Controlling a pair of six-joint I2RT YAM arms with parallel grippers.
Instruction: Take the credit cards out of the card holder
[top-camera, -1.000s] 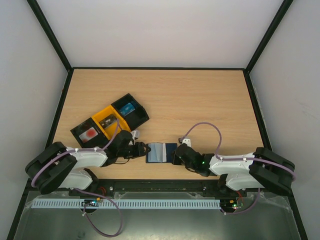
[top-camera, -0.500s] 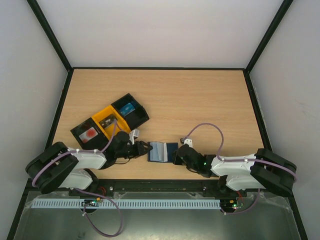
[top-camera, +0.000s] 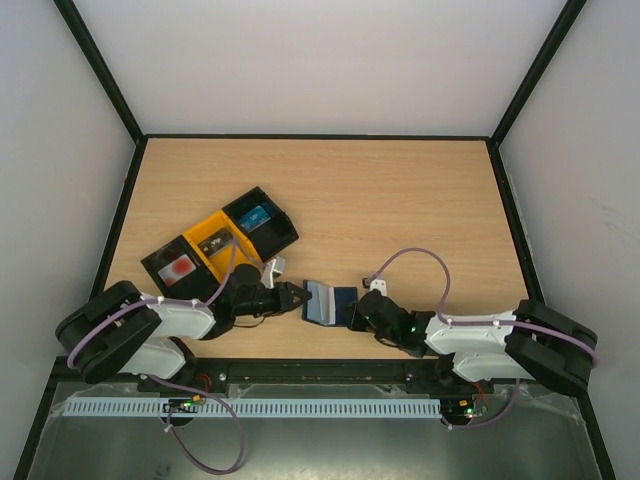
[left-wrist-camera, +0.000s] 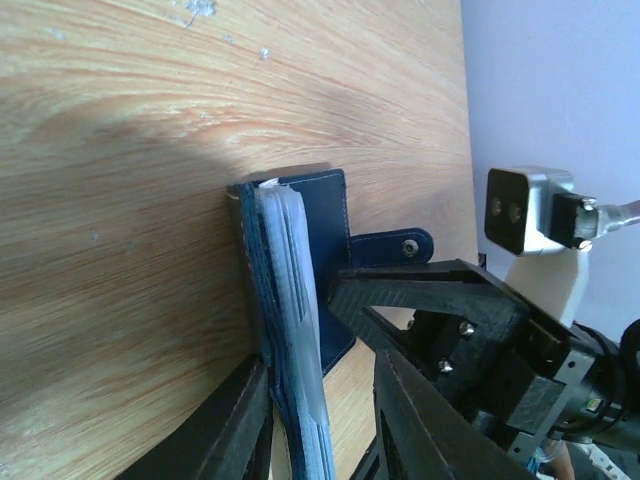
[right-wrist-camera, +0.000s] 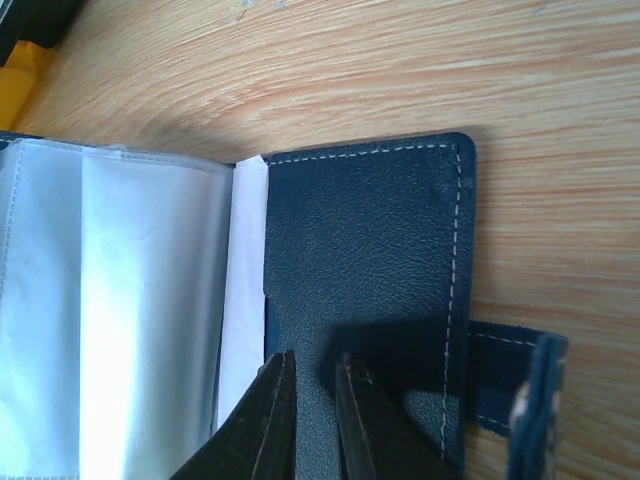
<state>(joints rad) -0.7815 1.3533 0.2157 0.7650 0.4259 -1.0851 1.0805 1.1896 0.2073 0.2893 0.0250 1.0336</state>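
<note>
Card holder (top-camera: 328, 303) open on counter (top-camera: 400, 200) | left fingers (left-wrist-camera: 225, 430) part-open, straddling its raised left flap | right fingers (right-wrist-camera: 272, 420) almost closed, seemingly pressing its right panel

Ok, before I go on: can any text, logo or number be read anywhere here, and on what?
No readable text in any view.
card holder: plain stitched cover and pale sleeves, no lettering shown.
white card: only a red round mark; any print is too small to read.
dark card: too small to read.
blue card: too small to read.
</note>
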